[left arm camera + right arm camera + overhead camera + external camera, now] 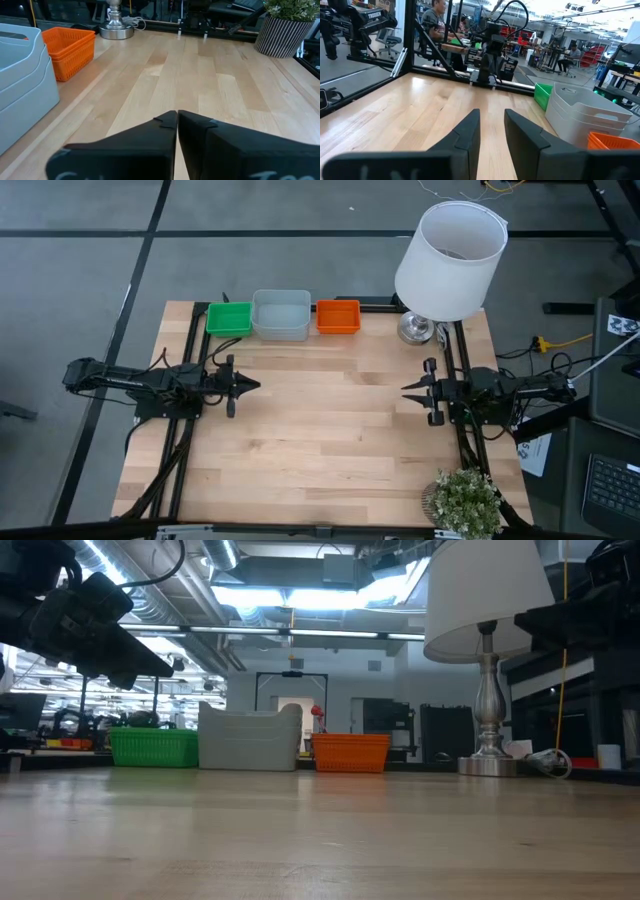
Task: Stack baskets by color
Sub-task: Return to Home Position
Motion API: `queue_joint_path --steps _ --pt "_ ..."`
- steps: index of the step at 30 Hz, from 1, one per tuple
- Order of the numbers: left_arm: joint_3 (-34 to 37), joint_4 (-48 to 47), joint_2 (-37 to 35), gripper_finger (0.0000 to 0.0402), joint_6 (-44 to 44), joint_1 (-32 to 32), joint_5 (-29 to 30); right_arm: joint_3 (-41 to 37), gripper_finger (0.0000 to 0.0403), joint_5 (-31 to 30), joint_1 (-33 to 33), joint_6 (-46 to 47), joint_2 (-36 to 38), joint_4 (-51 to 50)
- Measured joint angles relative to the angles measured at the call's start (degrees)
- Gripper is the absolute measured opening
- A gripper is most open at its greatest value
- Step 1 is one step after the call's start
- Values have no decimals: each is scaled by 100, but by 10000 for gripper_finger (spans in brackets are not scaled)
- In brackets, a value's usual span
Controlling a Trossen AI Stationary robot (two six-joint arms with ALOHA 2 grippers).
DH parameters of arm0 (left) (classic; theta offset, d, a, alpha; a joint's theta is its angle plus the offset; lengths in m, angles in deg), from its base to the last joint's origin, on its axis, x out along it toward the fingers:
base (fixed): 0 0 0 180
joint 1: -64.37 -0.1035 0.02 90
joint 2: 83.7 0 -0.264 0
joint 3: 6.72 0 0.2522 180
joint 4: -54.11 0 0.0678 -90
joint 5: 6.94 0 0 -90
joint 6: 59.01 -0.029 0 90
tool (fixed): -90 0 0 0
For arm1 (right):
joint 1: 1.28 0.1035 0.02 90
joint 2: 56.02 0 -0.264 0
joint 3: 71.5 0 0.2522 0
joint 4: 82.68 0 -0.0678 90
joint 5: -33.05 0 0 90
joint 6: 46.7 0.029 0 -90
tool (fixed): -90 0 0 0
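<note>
Three stacks of baskets stand in a row along the far edge of the tabletop. The green stack is on the left arm's side, the grey stack is in the middle, and the orange stack is nearest the lamp. The stacks sit close beside one another, each upright and nested. From table height the grey stack rises above the other two. Its stepped rims in the wrist views suggest three baskets, though the count in the green and orange stacks is hard to read.

Both arms lie low and stretched out at opposite sides of the tabletop, pointing toward each other, well apart from the baskets. The left end effector hovers over bare wood on its own side. In the left wrist view its fingers are clenched, tips all but touching, with nothing between them. The right end effector hangs over the wood on the lamp's side. In the right wrist view its fingers stand a little apart, released and holding nothing.

A potted plant sits at the near corner on the right arm's side.
</note>
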Motion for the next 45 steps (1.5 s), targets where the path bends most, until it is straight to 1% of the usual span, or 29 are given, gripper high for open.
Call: queue_joint_path --steps 7,19,33,45 --pt "0 -1 0 1 0 0 0 0 90 -2 0 -8 -2 0" --pt "0 0 0 15 0 0 0 -1 90 0 0 -13 -2 0" --pt "0 0 0 1 0 0 0 -1 90 0 2 -13 -4 0" --pt "0 0 0 15 0 1 -1 2 90 0 2 -13 -4 0"
